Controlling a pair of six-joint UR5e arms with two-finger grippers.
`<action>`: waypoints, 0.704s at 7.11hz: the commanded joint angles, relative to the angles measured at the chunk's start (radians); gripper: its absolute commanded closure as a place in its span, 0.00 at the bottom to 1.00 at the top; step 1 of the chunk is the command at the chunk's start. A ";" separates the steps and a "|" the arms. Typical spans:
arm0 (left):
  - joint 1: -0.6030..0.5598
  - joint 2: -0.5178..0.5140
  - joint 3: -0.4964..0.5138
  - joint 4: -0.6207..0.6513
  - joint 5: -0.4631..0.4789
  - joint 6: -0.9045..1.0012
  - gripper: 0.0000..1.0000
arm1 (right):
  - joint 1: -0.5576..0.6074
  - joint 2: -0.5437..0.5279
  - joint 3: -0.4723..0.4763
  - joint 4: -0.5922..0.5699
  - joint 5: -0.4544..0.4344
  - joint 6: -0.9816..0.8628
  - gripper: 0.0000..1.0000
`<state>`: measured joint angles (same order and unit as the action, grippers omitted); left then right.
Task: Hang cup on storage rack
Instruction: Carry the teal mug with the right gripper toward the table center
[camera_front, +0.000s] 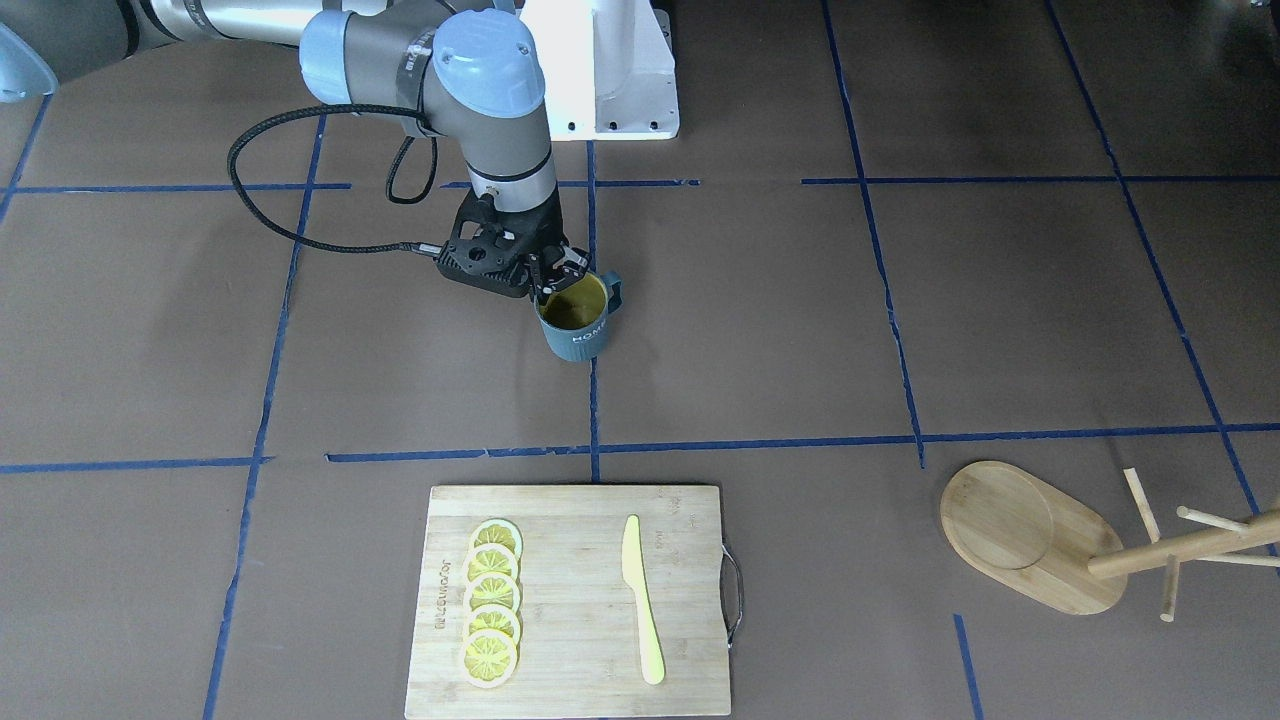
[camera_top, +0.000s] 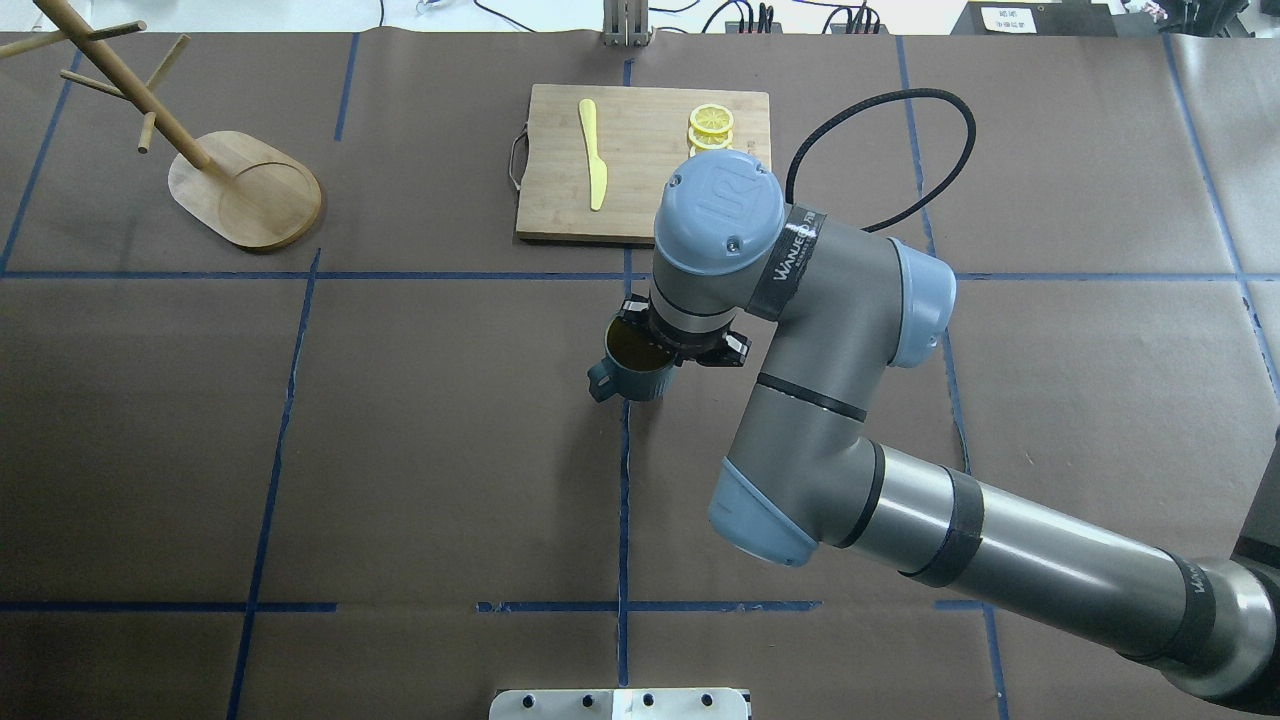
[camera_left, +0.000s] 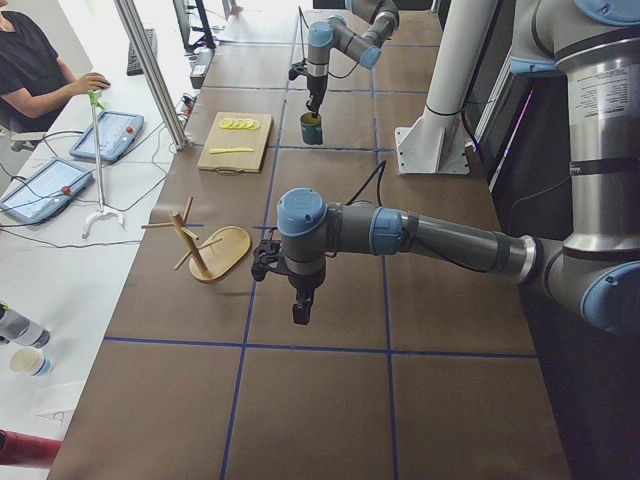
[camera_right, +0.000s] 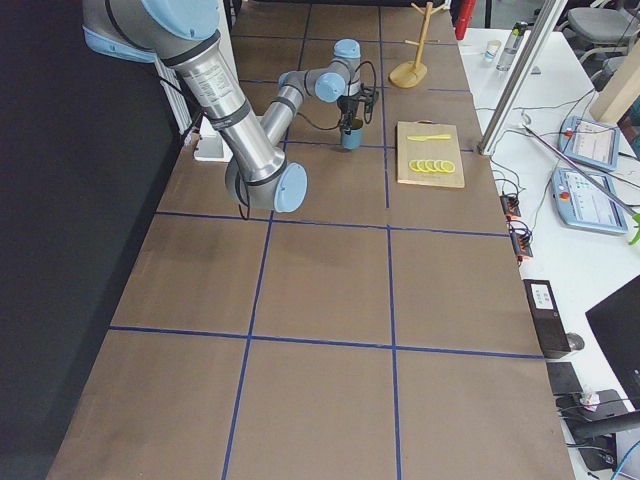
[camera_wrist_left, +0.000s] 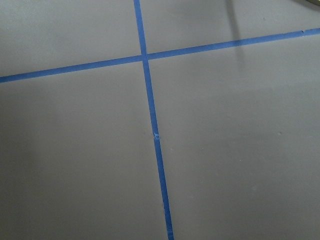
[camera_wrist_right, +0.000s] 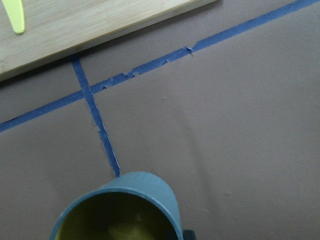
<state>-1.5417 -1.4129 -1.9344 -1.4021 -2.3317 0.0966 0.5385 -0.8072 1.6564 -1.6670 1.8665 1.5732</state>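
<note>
At the counter's centre: the cup (camera_front: 577, 322) is mouth up and slightly tipped, over a single blue tape line. I cannot tell whether its base rests on the counter.
Right hand (camera_front: 556, 278): narrow, with its fingers pinched on the cup's rim, away from the handle (camera_top: 600, 381).
Left hand (camera_left: 301, 310): hangs over the counter towards the robot's left end and shows only in the side view, so I cannot tell whether it is wide or narrow. Its wrist view shows only bare counter and tape.
Storage rack (camera_top: 262, 195): stands near the counter's far-left corner on its oval base, with every peg bare.
Cutting board (camera_front: 570, 600): lies at the middle of the far edge, beyond the cup and not on the line from cup to rack.
Deciding relation: from the right hand the rack lies to the robot's left and towards the far edge, well apart. The handle already points to the robot's left.
Nearer arm: the left hand is closer to the rack, but the right one has the cup.
Stage, as judged: the grasp looks made and the cup is already being moved.
Next move, as judged: the right hand opens and lets go of the cup, near where it is now.
Risk: a rim pinch may let the cup swing or slip.
</note>
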 joint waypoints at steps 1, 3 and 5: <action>0.000 0.000 -0.006 0.000 0.000 0.000 0.00 | -0.018 0.006 -0.012 0.001 -0.018 0.002 0.98; 0.000 0.000 -0.006 0.002 0.000 0.000 0.00 | -0.028 0.006 -0.015 0.004 -0.018 -0.011 0.73; 0.000 0.000 -0.005 0.000 0.000 0.000 0.00 | -0.026 0.006 -0.014 0.004 -0.017 -0.015 0.39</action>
<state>-1.5417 -1.4128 -1.9393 -1.4017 -2.3317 0.0966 0.5129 -0.8010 1.6419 -1.6637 1.8489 1.5616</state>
